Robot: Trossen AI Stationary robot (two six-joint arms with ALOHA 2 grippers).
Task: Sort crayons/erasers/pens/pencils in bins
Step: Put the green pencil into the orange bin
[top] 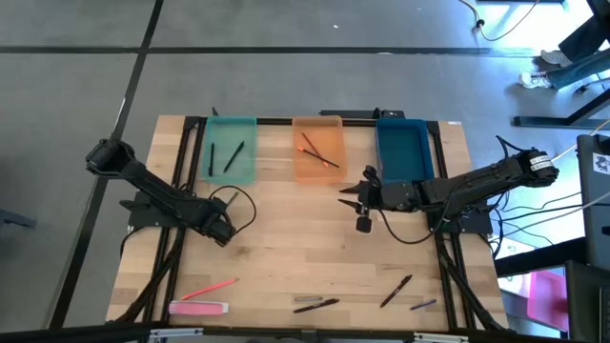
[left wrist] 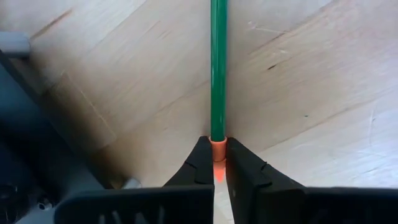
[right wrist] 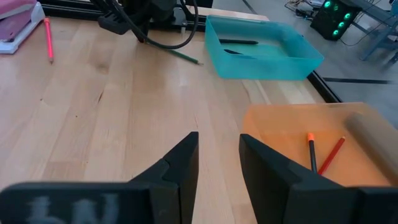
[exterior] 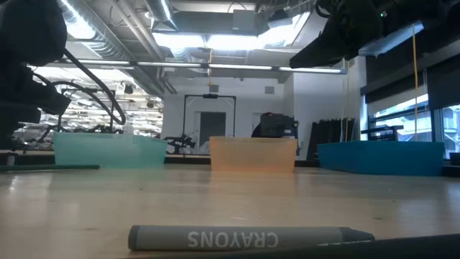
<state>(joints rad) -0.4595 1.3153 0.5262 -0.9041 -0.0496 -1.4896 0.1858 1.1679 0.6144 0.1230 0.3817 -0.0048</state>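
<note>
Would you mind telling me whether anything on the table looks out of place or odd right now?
Nothing looks spilled or damaged. One oddity: the left claw is shut on the green pencil at its very end, on the orange tip, so the whole shaft sticks out; it might pivot when lifted.

Green pencil, orange-tipped; orange bin.

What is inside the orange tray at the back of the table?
The orange tray holds two slim sticks crossing each other: a red pencil and a dark pencil with an orange end. The right hand hides part of the tray floor in its own view.
</note>
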